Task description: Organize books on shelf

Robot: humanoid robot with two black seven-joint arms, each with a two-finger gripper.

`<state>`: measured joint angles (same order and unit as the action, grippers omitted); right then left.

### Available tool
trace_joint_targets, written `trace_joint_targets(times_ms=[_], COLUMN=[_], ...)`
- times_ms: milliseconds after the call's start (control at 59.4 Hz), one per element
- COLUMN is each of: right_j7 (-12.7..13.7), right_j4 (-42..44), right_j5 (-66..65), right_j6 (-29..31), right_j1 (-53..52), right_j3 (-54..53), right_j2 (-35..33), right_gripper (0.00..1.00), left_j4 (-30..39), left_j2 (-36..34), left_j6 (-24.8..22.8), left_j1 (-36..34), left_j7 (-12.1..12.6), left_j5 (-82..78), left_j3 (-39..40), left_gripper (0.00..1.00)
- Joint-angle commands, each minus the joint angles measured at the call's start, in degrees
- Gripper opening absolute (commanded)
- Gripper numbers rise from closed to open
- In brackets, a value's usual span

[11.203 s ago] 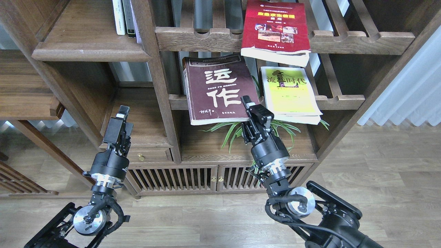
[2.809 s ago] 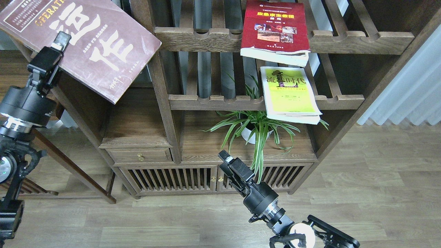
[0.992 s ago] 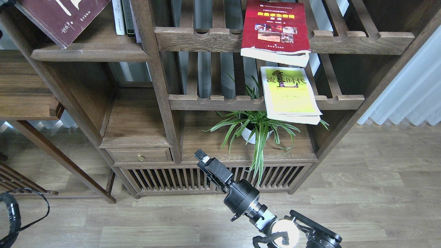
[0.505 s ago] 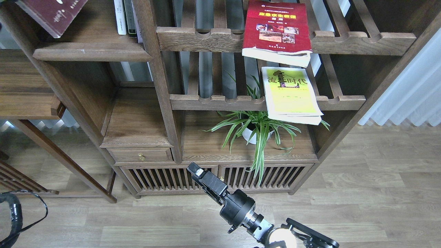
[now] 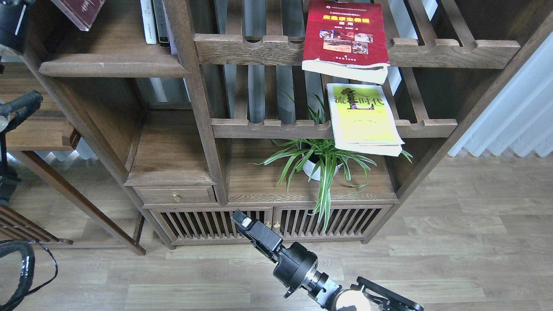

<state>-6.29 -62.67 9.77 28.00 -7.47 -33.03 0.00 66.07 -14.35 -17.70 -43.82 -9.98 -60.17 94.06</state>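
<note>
my right gripper hangs low before the cabinet doors, its finger state impossible to tell. the left gripper is partly in view at the top-left edge. the maroon book shows above the shelf at top left; the red book and yellow-green book lie on slatted racks at right.

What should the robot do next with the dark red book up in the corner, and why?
Probably ease the dark maroon book down and right until it stands beside the thin white and dark books on the smooth brown wooden shelf. Only the book's tilted lower corner shows at the top edge, apparently above the board, and the left gripper is only partly in view. The right gripper hangs low, holding nothing.
</note>
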Motion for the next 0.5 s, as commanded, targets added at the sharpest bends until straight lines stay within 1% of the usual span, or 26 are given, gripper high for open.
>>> trace_joint_targets(times_ms=[0,252,353,387,488], right_j7=[0.0,0.0,0.0,0.0,0.0], right_j4=[0.0,0.0,0.0,-0.2,-0.4], right_j5=[0.1,0.1,0.2,0.2,0.2], right_j6=[0.0,0.0,0.0,0.0,0.0], right_j1=[0.0,-0.4,-0.4,-0.4,-0.4], right_j3=[0.4,0.3,0.3,0.3,0.3], right_j2=[0.0,0.0,0.0,0.0,0.0], right_gripper=[0.93,0.93,0.93,0.93,0.93], left_j4=[-0.1,-2.0,-3.2,-4.1,-5.7], left_j2=[-0.2,-0.2,-0.2,-0.2,-0.2], left_j6=[2.8,6.2,7.4,7.8,7.9], left_j1=[-0.6,-1.0,-1.3,-1.6,-2.5], left_j7=[-1.4,-2.2,-3.6,-4.3,-5.0], left_j5=[-0.2,-0.6,-0.6,-0.6,-0.6], left_j3=[-0.5,-3.2,-4.5,-4.9,-5.7], left_gripper=[0.0,0.0,0.0,0.0,0.0])
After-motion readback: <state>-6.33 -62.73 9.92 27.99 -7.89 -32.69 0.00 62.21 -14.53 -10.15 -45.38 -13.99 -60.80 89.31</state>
